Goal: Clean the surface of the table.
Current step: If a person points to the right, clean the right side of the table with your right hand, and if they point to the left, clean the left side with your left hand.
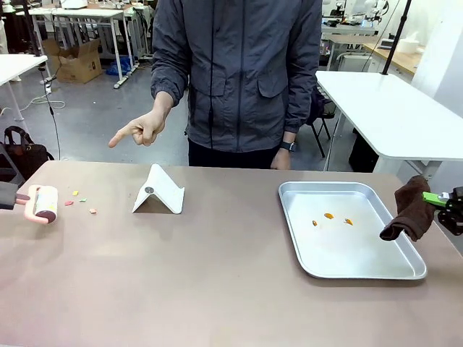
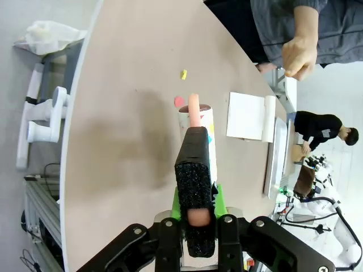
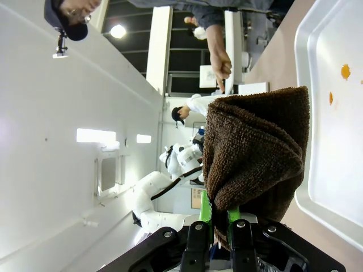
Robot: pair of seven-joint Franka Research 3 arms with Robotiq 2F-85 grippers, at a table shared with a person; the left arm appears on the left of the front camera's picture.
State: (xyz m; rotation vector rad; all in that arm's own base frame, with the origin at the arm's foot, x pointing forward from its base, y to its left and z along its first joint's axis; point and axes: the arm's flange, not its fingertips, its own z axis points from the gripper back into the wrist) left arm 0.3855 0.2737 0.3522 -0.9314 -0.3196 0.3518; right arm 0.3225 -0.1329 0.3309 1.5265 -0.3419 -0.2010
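While left pincer (image 2: 195, 211) grips roller (image 1: 45, 203), right pincer (image 3: 216, 220) clamps cloth (image 1: 411, 210).

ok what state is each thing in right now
left pincer: shut on lint roller
lint roller: held beside the coloured scraps
right pincer: shut on brown cloth
brown cloth: hanging by the tray's right rim
tray: flat, orange crumbs inside
table: coloured scraps on its left part
white stand: upright, tent-like
person's hand: pointing
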